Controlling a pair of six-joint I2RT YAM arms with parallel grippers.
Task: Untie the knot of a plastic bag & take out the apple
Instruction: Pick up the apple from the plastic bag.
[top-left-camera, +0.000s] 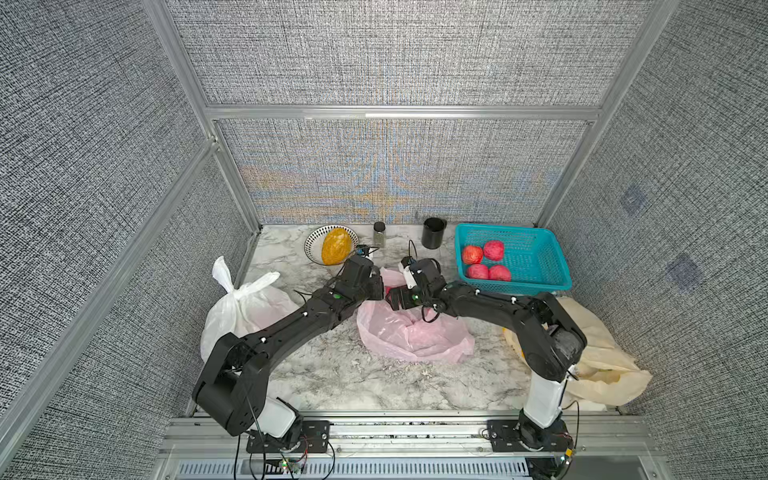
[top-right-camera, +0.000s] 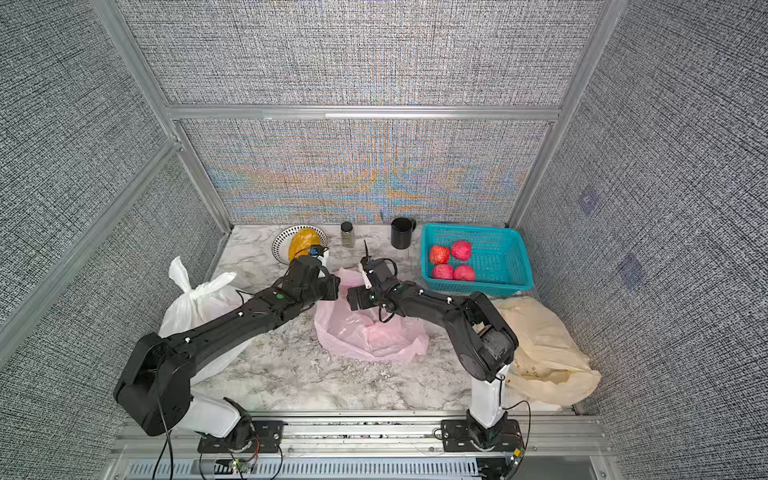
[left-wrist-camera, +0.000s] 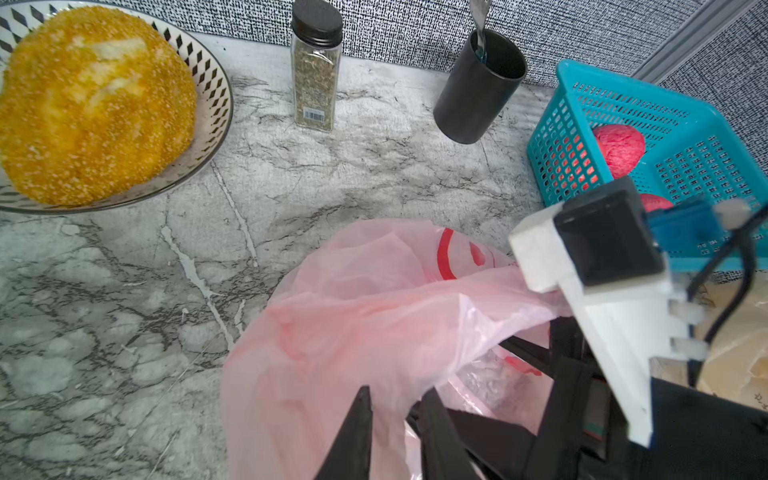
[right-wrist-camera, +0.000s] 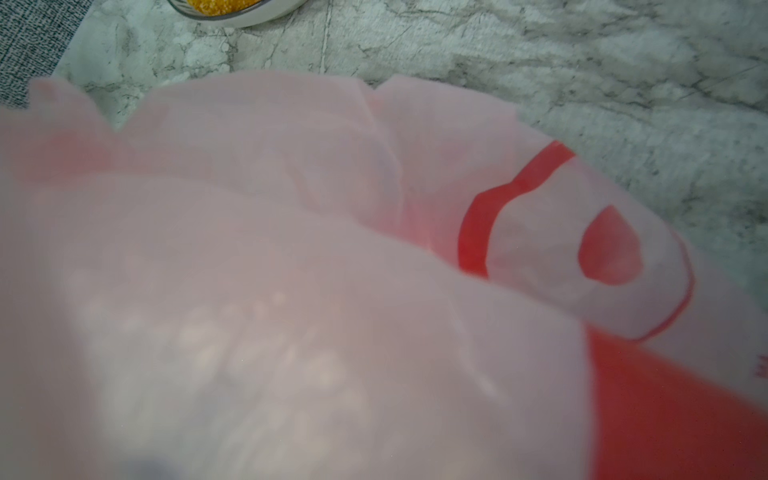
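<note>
mid table (top-left-camera: 374, 386), apple looks hidden inside pink bag (top-left-camera: 415, 332). your right gripper (top-left-camera: 391, 298) gapes wide in its mouth; left gripper (left-wrist-camera: 398, 392) narrow around film, hold unclear. if film slips, mouth collapses and you snag plastic.

A marble-patterned table (top-left-camera: 374, 386) stands inside grey woven walls (top-left-camera: 395, 54); along its far edge sit a patterned bowl (top-left-camera: 309, 243) holding a yellow-orange crumbed lump (top-left-camera: 336, 246), then a glass jar (top-left-camera: 379, 233) with a black lid and greenish contents, then a black cup (top-left-camera: 433, 233) with a metal handle (left-wrist-camera: 480, 16) sticking out; in the far right corner a teal basket (top-left-camera: 511, 286) holds four red round fruits (top-left-camera: 493, 250); a knotted white bag (top-left-camera: 241, 307) stands at the left edge; a cream bag (top-left-camera: 598, 353) lies slumped at the right.
</note>
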